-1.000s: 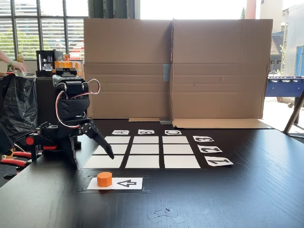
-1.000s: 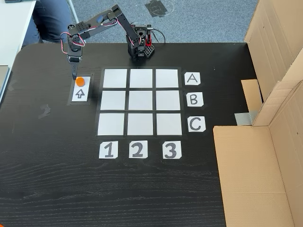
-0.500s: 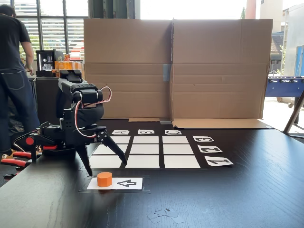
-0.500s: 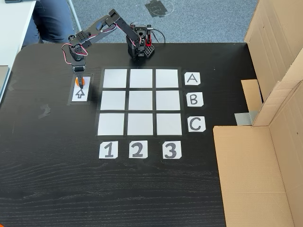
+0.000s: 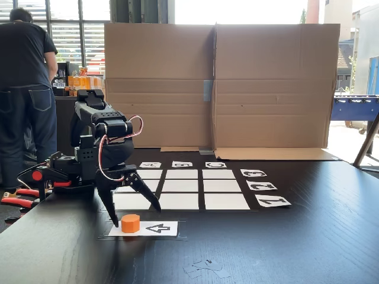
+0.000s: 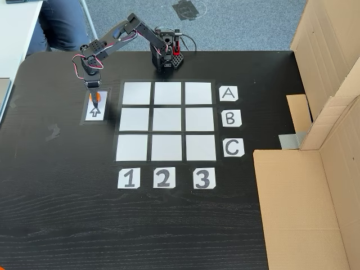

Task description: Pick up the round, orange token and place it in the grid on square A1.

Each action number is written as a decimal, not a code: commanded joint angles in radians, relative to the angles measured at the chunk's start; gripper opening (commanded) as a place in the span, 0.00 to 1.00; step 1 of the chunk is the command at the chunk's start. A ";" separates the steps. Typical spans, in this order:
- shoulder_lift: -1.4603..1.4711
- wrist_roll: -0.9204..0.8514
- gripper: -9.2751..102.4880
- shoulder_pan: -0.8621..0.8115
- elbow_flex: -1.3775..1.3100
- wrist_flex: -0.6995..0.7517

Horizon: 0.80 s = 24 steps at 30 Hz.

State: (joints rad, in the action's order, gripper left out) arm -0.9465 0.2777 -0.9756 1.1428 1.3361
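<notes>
The gripper (image 5: 136,215) hangs right over the token (image 5: 130,223) with its fingers spread apart, and the grid (image 6: 166,121) sits beside the token.

Cardboard wall (image 5: 216,86) behind table (image 5: 284,248) — person (image 5: 26,89) standing left.

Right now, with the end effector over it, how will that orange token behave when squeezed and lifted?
The token looks like rigid plastic, so probably stiff and light. Standing on its flat end it seems stable; tipped sideways it could roll. The open end effector might slip on smooth sides.
</notes>
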 commanded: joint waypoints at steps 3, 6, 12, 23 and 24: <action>-0.002 0.009 0.43 0.006 -0.044 -0.011; 0.000 0.009 0.43 0.006 -0.046 -0.011; 0.006 0.009 0.37 0.006 -0.051 -0.011; 0.009 0.015 0.19 0.005 -0.052 -0.021; 0.009 0.015 0.17 0.005 -0.052 -0.021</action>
State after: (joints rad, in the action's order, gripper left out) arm -0.9296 0.2838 -0.9756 1.1413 1.3238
